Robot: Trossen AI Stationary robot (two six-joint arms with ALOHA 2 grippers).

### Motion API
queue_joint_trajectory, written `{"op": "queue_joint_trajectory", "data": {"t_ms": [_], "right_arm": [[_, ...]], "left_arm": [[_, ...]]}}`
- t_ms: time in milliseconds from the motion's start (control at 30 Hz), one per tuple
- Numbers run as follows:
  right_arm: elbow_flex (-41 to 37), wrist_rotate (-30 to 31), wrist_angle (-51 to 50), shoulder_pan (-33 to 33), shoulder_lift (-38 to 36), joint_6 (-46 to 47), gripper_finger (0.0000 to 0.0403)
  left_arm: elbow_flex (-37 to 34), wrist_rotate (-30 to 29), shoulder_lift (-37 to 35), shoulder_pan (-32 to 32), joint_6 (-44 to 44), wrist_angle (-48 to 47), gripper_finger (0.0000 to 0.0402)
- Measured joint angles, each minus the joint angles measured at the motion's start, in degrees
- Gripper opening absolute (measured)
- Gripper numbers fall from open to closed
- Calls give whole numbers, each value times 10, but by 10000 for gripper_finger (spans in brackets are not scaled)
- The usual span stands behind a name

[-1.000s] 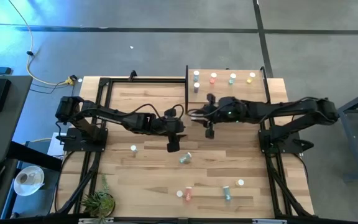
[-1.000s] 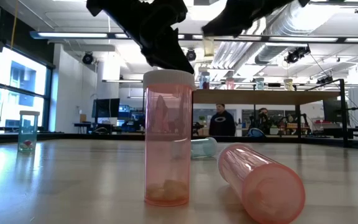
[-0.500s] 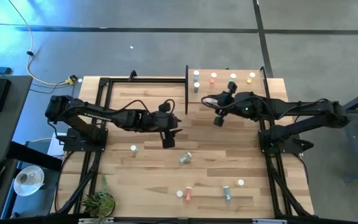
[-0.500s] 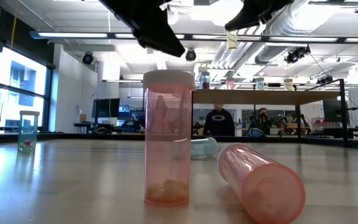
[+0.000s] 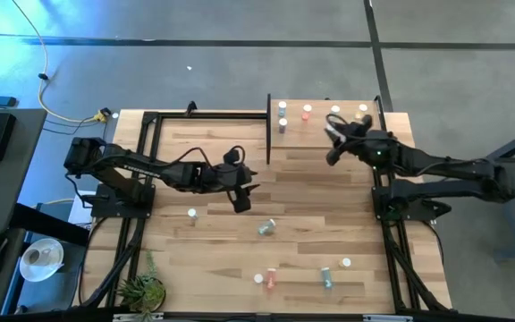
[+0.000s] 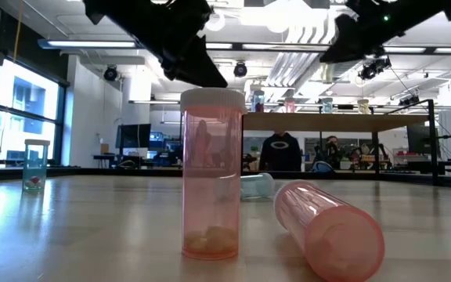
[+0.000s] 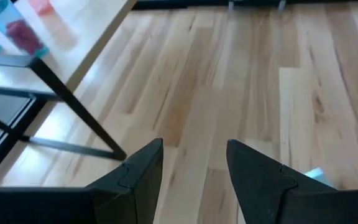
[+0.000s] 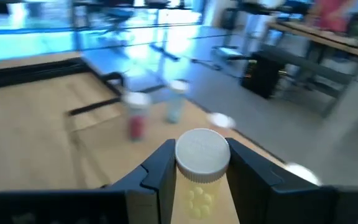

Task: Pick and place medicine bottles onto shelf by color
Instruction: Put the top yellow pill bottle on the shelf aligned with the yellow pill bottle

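Observation:
My right gripper (image 5: 333, 134) hangs over the shelf's near edge, shut on a yellow medicine bottle (image 8: 201, 171) with a white cap. The light-wood shelf (image 5: 325, 126) on black posts stands at the table's far right and carries several upright bottles (image 5: 307, 112). My left gripper (image 5: 240, 199) hovers open above the table's middle, nothing between its fingers (image 7: 194, 171). More bottles are on the tabletop: a white-capped one (image 5: 192, 213), a lying teal one (image 5: 266, 227), an upright pink one (image 6: 210, 176) and a lying pink one (image 6: 329, 227). My right gripper pinches the yellow bottle between its two fingers (image 8: 161, 167), on the sides just under the white cap (image 8: 202, 154). The cap stands out past the fingertips. The bottle is lifted clear of the table and the shelf.
The shelf's black posts (image 5: 268, 130) stand between the table's middle and the shelf. Black frame rails (image 5: 146, 152) run along both sides of the table. A small plant (image 5: 141, 288) sits at the near left corner. People stand in the room beyond (image 6: 280, 150).
My right gripper has carried the yellow bottle from the table's middle toward the far right, up to the shelf, turning as it went. My left gripper has drawn back a little toward the table's left edge, still open.

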Motion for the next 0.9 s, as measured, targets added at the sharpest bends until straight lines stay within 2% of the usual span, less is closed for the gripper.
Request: {"op": "queue_joint_trajectory", "data": {"t_ms": [200, 567, 900], "right_arm": [[-31, 88, -19, -16, -39, 46, 110], [-51, 249, -94, -17, -50, 158, 110], [-51, 313, -187, -19, -51, 270, 110]], "left_arm": [[-1, -1, 0, 0, 3, 13, 166], [-1, 1, 0, 0, 16, 13, 166], [-1, 2, 1, 0, 16, 12, 166]]}}
